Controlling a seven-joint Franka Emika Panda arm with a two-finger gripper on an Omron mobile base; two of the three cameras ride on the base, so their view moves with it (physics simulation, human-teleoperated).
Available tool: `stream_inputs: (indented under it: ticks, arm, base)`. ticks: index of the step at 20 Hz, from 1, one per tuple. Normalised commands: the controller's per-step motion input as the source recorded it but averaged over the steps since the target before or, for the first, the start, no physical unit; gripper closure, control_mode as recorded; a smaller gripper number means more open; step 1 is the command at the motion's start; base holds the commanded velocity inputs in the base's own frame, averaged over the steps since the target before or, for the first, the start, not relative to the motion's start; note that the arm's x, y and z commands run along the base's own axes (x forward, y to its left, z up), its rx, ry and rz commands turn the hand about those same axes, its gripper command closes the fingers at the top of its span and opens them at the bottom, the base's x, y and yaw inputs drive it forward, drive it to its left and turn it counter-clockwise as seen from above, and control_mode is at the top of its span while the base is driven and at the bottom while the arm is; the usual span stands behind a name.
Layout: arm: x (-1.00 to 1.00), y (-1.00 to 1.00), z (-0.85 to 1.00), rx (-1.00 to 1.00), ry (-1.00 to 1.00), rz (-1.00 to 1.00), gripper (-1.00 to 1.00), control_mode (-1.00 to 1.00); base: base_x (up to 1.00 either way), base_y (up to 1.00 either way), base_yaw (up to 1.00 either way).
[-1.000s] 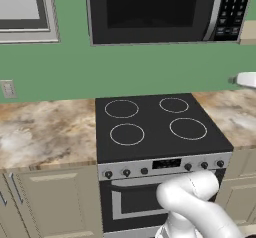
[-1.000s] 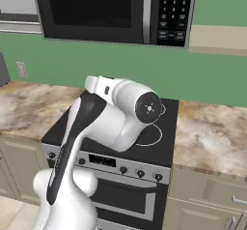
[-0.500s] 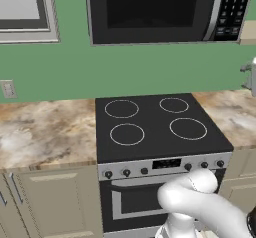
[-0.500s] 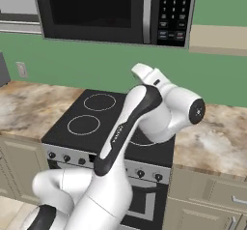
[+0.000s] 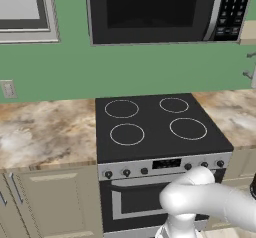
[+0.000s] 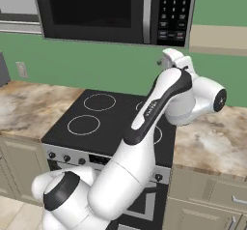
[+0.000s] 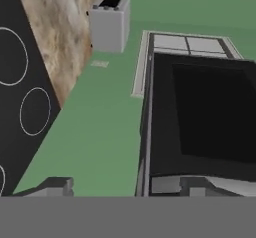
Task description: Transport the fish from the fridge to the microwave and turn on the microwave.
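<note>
The microwave [image 5: 150, 12] hangs on the green wall above the stove, with its dark glass door closed and its keypad [image 6: 176, 11] on the right. My gripper [image 6: 164, 60] is raised just under the microwave's lower right corner, below the keypad, and points left along the wall. In the hand view its fingertips [image 7: 55, 184] stand wide apart, so the gripper [image 7: 122, 187] is open with nothing between them, and the microwave [image 7: 200, 122] lies to the right. Both tips also peek in at the right edge as the gripper [image 5: 248, 65]. The fish and the fridge are out of view.
A black four-ring stove [image 5: 155, 127] with front knobs sits directly below, between marbled counters [image 5: 45, 132]. A grey boxy appliance [image 7: 110, 24] stands on the left counter by a wall outlet [image 5: 7, 88]. A window [image 5: 22, 9] is at the upper left. My arm [image 6: 159, 103] arches over the stove's right side.
The arm has swung from over the stove's left side to the right and upward. The hand now sits under the microwave's keypad corner. The base has not moved.
</note>
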Motion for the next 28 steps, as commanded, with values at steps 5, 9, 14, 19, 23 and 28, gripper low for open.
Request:
stream_inputs:
  ticks: [5,9,14,19,23,28]
  arm:
    - [0.08,0.00,0.02,0.25,0.08,-0.11,1.00,-1.00]
    - [0.00,0.00,0.00,0.16,-0.01,-0.04,1.00,-1.00]
    - [0.00,0.01,0.08,0.02,-0.04,-0.04,1.00,-1.00]
    - [0.11,0.02,0.17,0.00,-0.03,-0.03,1.00,-1.00]
    - [0.14,0.00,0.28,0.00,0.00,-0.04,1.00,-1.00]
    - [0.04,0.00,0.19,0.01,0.00,-0.03,1.00,-1.00]
  base:
    - [0.00,0.00,0.00]
    - [0.00,0.00,0.00]
    - [0.00,0.00,0.00]
    - [0.00,0.00,0.00]
    - [0.00,0.00,0.00]
    - [0.00,0.00,0.00]
